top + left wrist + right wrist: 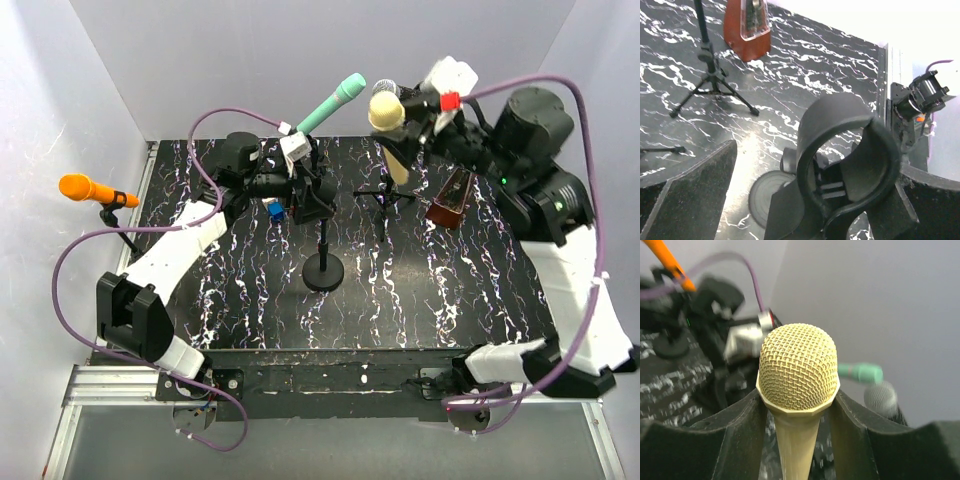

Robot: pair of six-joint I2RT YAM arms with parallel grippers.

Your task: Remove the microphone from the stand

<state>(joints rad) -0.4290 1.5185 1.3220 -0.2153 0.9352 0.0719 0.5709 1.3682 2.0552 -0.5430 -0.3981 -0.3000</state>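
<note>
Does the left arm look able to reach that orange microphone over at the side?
Probably yes. The left gripper is open and holds nothing, though the arm itself stands between it and the orange microphone. It would first have to back off the empty clip.

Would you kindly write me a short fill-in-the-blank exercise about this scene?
The right end effector grips the gold mesh-headed ____.
The black plastic clip between the fingers of the open left end effector is ____.
The reddish-brown pyramid-shaped metronome stands on the black marbled ____.
Missing words: microphone; empty; table.
</note>
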